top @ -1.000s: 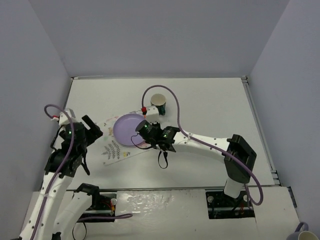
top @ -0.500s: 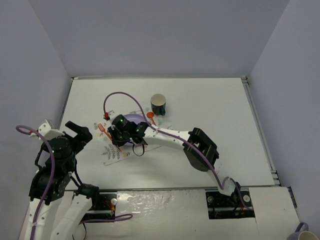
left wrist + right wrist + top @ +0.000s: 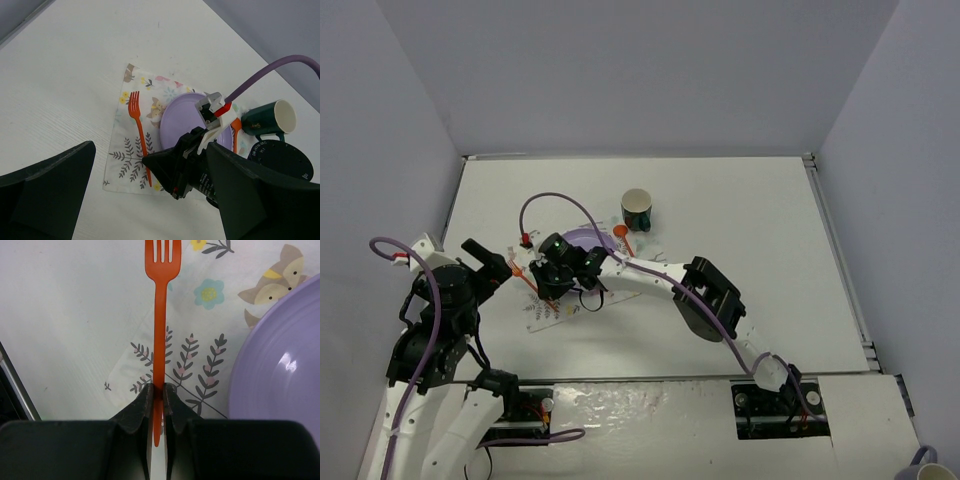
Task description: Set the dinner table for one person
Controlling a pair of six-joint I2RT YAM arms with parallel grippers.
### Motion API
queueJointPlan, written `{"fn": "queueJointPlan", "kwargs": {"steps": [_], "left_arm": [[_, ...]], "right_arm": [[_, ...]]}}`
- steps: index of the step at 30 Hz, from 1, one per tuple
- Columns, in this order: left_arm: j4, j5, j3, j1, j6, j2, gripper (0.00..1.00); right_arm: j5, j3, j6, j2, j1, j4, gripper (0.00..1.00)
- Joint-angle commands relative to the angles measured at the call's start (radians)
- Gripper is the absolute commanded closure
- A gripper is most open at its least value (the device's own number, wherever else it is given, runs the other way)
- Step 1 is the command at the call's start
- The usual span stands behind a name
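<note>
Grey walls; dinner table matte white, plain, unmarked. Right gripper pinched on orange fork over placemat; left gripper wide, empty.

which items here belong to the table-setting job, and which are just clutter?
Job: dinner table, placemat, purple plate, orange fork (in the right gripper), orange spoon, green cup.
Lying about: pale mug off the table, near right corner.
</note>
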Motion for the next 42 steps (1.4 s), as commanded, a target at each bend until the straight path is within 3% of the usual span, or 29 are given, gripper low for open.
{"fn": "queueJointPlan", "kwargs": {"steps": [1, 10, 21, 25, 28, 31, 35, 38, 42], "left_arm": [[0.07, 0.005, 0.011, 0.004, 0.02, 0.023, 0.08], [0.082, 0.017, 0.006, 0.004, 0.029, 0.022, 0.08], [0.095, 0.016, -0.001, 0.002, 0.032, 0.032, 0.08], [0.097, 0.023, 0.003, 0.002, 0.037, 0.046, 0.07], [0.085, 0.006, 0.003, 0.003, 0.024, 0.047, 0.03], [0.085, 0.003, 0.002, 0.002, 0.02, 0.042, 0.03], [0.106, 0.03, -0.005, 0.005, 0.027, 0.051, 0.03], [0.103, 0.06, 0.005, 0.004, 0.037, 0.072, 0.03], [0.108, 0.081, 0.011, 0.005, 0.043, 0.095, 0.03]], "right_arm": [[0.021, 0.082, -0.026, -0.012, -0.005, 0.037, 1.0], [0.018, 0.15, 0.017, 0.043, -0.022, 0.037, 1.0], [0.073, 0.109, 0.028, 0.015, -0.03, 0.037, 1.0], [0.104, 0.082, 0.033, -0.027, -0.029, 0.037, 0.7], [0.11, 0.061, 0.036, -0.078, -0.029, 0.037, 0.55], [0.107, 0.019, 0.038, -0.155, -0.029, 0.037, 0.3], [0.232, -0.067, 0.07, -0.323, -0.033, 0.038, 0.32], [0.482, -0.2, 0.089, -0.491, -0.043, 0.051, 0.31], [0.653, -0.316, 0.078, -0.71, -0.059, 0.061, 0.25]]}}
